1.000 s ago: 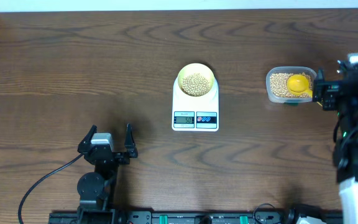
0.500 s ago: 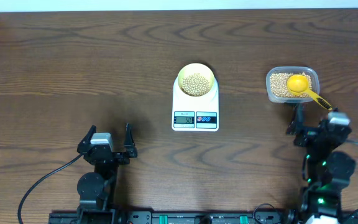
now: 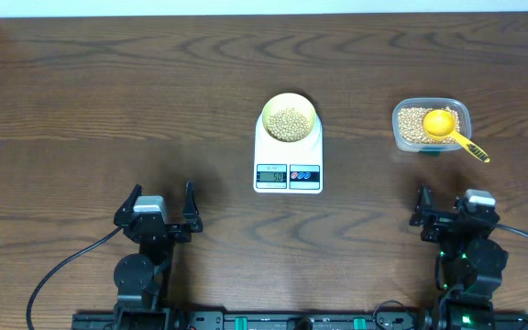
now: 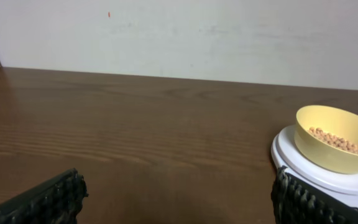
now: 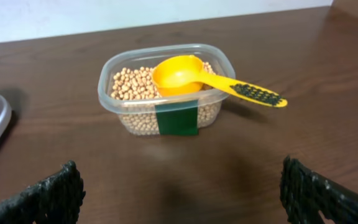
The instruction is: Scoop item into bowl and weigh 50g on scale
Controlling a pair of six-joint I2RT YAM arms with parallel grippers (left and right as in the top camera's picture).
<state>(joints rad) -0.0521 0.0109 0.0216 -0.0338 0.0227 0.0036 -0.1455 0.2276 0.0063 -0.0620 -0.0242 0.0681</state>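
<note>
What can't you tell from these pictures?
- Number on the scale: overhead view, too small to read.
- Most beans in the bowl: left wrist view, its near wall hides them.
- Beans under the scoop: right wrist view, its cup covers them.
- Scale, right wrist view: mostly cut off at left edge.

- Dark brown wood-grain table [image 3: 108, 82] fills pretty much the whole overhead view.
- Plain off-white wall [image 4: 229, 37] runs along the table's far edge, at 12 o'clock.
- Tiny red speck [image 4: 109, 14] on that wall, around 11 o'clock in the left wrist view.
- Light's soft and even, with a faint sheen on the wood.
</note>
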